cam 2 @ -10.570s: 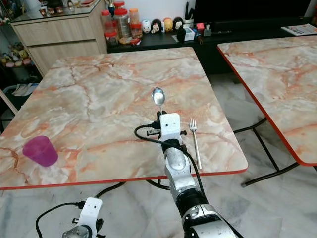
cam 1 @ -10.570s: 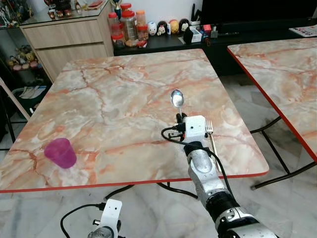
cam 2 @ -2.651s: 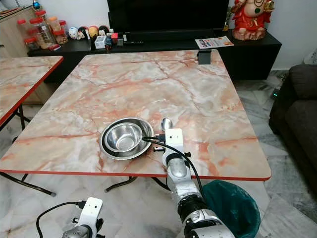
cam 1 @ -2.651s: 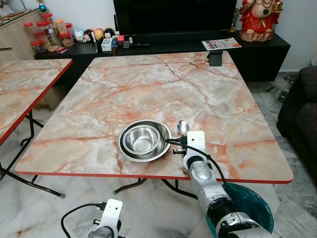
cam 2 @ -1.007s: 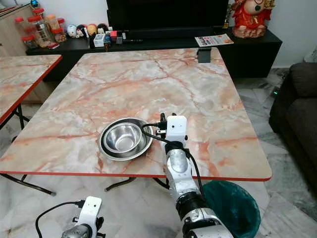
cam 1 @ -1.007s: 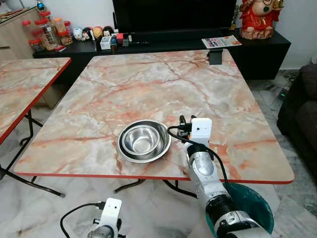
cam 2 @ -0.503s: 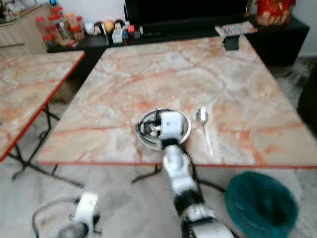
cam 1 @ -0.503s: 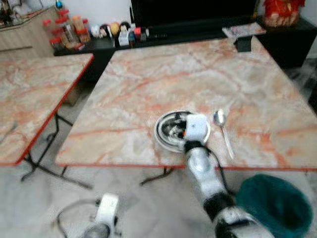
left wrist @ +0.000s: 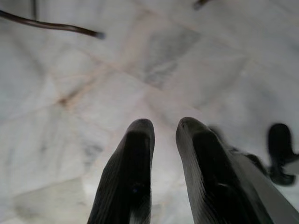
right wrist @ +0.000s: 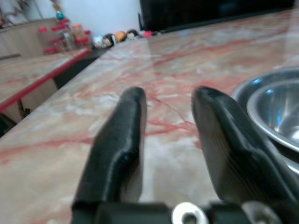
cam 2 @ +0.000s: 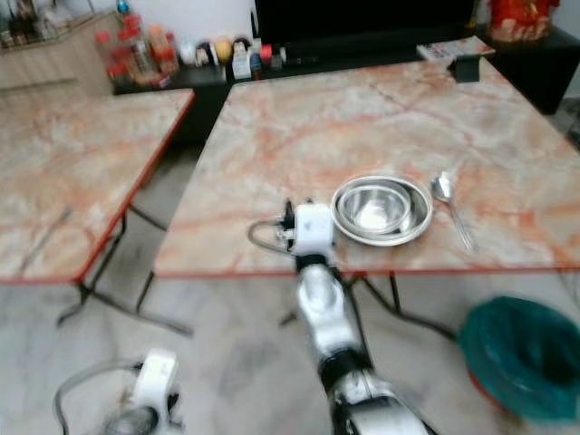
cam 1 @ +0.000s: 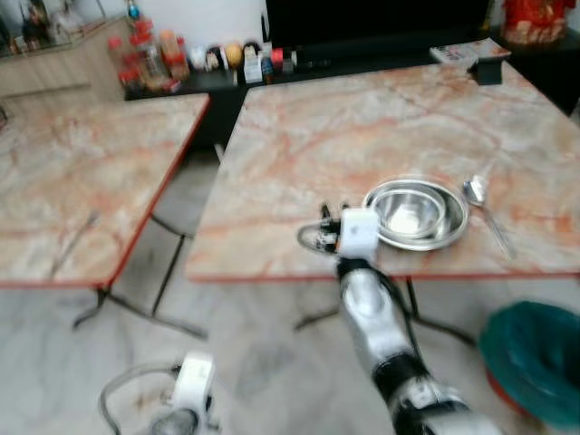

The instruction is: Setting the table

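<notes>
A slim steel spoon (cam 1: pixel 483 210) lies on the marble-patterned table (cam 1: pixel 362 136), bowl away from the robot, beside the nested round steel bowls (cam 1: pixel 415 214). The right gripper (right wrist: pixel 168 114) hovers, parted and empty, left of them.

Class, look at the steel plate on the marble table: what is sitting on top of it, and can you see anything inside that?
A steel bowl sits on the steel plate; only the plate's rim shows around it. The bowl's inside looks empty, though the picture is blurred. The plate's centre is covered by the bowl.

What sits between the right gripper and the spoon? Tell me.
The steel bowl on its plate lies between the right gripper and the spoon, as the right eye view shows.
</notes>
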`<state>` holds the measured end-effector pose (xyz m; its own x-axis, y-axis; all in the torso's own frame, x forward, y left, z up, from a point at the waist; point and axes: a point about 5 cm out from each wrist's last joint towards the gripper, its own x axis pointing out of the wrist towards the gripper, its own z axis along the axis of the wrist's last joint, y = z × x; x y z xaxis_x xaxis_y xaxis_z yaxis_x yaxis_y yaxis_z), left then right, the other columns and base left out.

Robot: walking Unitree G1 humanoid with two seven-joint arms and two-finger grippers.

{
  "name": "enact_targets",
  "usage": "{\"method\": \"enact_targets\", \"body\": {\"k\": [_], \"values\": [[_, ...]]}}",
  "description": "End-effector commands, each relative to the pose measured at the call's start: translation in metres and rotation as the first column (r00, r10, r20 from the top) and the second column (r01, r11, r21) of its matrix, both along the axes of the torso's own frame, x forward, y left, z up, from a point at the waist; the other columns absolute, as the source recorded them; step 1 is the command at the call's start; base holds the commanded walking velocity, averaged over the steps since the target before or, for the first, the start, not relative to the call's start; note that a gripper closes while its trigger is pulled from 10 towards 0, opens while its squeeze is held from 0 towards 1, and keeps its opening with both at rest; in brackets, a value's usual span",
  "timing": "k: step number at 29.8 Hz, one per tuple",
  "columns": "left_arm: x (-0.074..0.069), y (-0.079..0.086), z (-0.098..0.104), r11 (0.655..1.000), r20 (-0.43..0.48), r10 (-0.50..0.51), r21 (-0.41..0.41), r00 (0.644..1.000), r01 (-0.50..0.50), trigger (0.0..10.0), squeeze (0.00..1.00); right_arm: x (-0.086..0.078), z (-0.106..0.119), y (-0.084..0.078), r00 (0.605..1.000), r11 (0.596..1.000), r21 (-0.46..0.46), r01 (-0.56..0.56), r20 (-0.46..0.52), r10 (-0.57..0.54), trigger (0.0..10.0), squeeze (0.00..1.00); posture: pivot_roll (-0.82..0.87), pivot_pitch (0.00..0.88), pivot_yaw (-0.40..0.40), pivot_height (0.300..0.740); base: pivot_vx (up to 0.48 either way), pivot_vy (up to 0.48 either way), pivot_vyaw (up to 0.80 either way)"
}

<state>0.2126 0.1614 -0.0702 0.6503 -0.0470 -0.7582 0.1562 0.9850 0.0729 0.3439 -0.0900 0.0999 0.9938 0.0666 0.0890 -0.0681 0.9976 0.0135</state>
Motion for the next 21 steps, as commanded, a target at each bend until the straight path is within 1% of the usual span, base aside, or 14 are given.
{"method": "enact_targets", "body": {"k": [1,6,14,16,21], "values": [[0.003,0.009,0.002,1.0,0.007,0.015,0.019,1.0,-0.015,10.0,0.0,0.001,0.006,0.01,0.999,0.999,0.002,-0.033,0.025,0.033,10.0,0.0,-0.07,0.0,0.103,0.74,0.0,0.48,0.0],[0.002,0.006,0.002,1.0,0.007,0.023,0.01,1.0,-0.023,10.0,0.0,0.001,0.006,0.008,0.999,0.999,-0.009,-0.038,0.026,0.038,10.0,0.0,-0.07,0.0,0.09,0.74,0.0,0.48,0.0],[0.001,0.005,0.001,0.999,0.006,0.034,0.007,0.999,-0.034,10.0,0.0,0.002,0.007,0.011,0.999,0.999,-0.006,-0.049,0.018,0.049,10.0,0.0,-0.06,0.0,0.081,0.74,0.0,0.48,0.0],[0.001,0.006,0.001,0.999,0.006,0.04,0.006,0.999,-0.04,10.0,0.0,0.001,0.003,0.012,0.998,0.998,-0.011,-0.057,0.0,0.057,10.0,0.0,-0.06,0.0,0.078,0.74,0.0,0.48,0.0],[0.001,0.006,0.001,0.999,0.006,0.042,0.008,0.999,-0.042,10.0,0.0,-0.004,-0.015,0.005,0.996,0.997,-0.038,-0.061,-0.074,0.059,10.0,0.0,-0.06,0.0,0.081,0.74,0.0,0.48,0.0]]}}
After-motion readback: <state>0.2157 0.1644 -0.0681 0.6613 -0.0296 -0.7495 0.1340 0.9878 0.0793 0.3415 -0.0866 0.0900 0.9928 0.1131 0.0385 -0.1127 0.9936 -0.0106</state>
